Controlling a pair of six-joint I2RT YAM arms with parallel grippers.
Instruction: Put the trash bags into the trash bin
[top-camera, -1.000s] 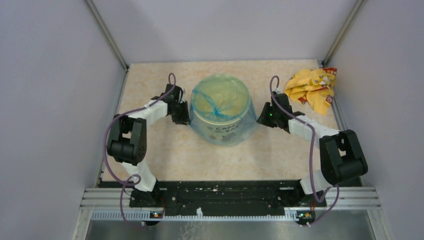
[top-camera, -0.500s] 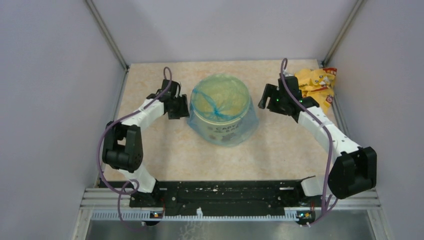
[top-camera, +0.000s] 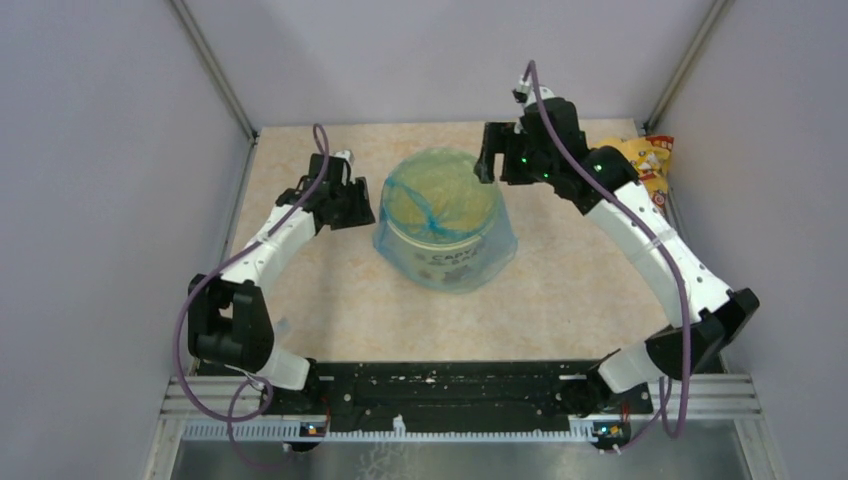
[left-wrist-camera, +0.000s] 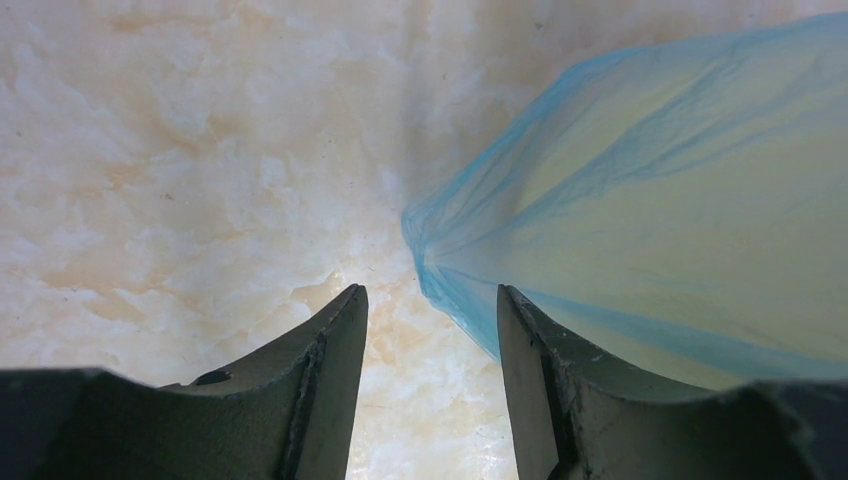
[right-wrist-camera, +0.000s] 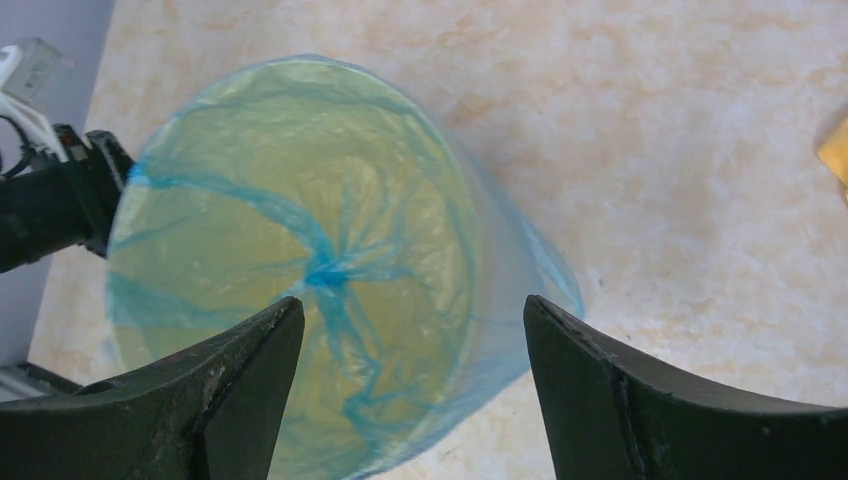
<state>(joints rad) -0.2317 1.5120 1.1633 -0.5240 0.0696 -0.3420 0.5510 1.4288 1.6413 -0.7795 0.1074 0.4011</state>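
Trash bag (left-wrist-camera: 600, 200) stretched over trash bin (top-camera: 447, 262), toward far edge of desk (top-camera: 330, 290); loose fold just ahead-right of left gripper (left-wrist-camera: 430, 310), fingers apart, empty. Right gripper (top-camera: 488, 165) above far rim, likewise spread.

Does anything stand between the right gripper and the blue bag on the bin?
Nothing visible does. The open right gripper hangs above the thin translucent blue plastic bag draped over the pale yellow round plastic bin.

Probably a lab test cell: grey panels (top-camera: 100, 150) enclose a marble-patterned table (top-camera: 330, 300) with an aluminium rail (top-camera: 725, 392).
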